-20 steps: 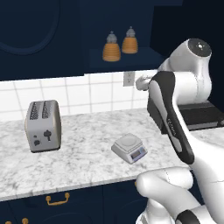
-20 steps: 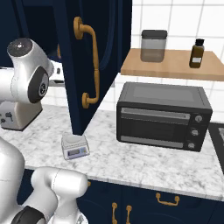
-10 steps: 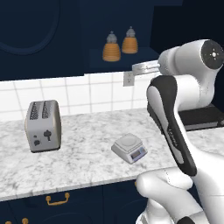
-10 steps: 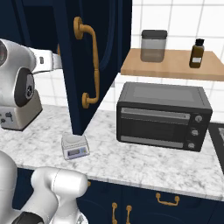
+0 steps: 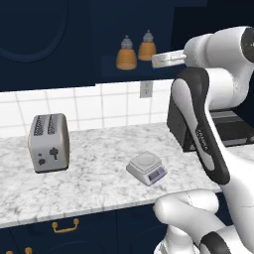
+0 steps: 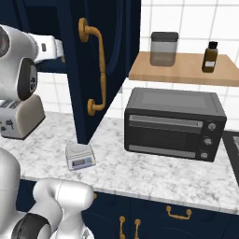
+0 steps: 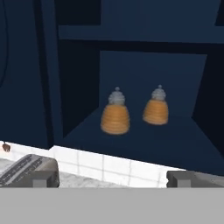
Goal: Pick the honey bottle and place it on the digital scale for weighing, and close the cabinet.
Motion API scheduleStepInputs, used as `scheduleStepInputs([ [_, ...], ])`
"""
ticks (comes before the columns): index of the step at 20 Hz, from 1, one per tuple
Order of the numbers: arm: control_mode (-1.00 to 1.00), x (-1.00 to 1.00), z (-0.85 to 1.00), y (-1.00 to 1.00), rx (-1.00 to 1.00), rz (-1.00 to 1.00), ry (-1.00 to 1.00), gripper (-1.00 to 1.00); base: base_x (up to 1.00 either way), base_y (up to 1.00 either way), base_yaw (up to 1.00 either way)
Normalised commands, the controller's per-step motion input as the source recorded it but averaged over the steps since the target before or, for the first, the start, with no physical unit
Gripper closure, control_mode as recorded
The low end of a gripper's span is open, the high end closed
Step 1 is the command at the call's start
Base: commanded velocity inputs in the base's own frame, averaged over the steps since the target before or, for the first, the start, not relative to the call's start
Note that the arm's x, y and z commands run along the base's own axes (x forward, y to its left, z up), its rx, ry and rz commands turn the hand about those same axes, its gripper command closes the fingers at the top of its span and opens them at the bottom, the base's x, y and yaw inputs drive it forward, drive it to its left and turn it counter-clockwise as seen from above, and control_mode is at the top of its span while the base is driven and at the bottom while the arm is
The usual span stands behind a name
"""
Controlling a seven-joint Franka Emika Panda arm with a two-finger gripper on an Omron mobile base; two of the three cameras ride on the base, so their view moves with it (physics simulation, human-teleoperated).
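Now gripper [image 7: 112, 178] wide open, empty, well short of honey bottle [image 7: 115, 117].

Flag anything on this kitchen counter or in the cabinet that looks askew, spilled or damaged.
Nothing spilled or damaged. Both amber ribbed honey bottles stand upright on the shelf. Only the tall navy cabinet door hangs open over the flat light-grey digital scale.

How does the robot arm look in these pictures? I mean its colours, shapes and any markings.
The arm is glossy white with rounded, bulbous segments. A dark charcoal cover runs along one long link and carries small pale lettering, too small to read. Dark round caps sit at the joints. The hand section is a light grey, boxy piece. No loose cables are visible.
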Motion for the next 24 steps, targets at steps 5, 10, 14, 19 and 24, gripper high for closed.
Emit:
scheduleStepInputs([
  [5,-1.00,0.49,0.00,0.06,0.04,0.09,-0.05,-1.00,0.00,0.00,0.00],
  [10,-1.00,0.44,-0.01,0.22,0.00,0.01,0.00,-1.00,0.00,0.00,0.00],
  [14,-1.00,0.38,-0.01,0.18,0.00,0.00,0.00,-1.00,0.00,0.00,0.00],
  [19,-1.00,0.31,-0.01,0.00,0.00,0.00,0.00,-1.00,0.00,0.00,0.00],
  [24,-1.00,0.32,0.00,0.00,0.00,-0.01,0.00,-1.00,0.00,0.00,0.00],
])
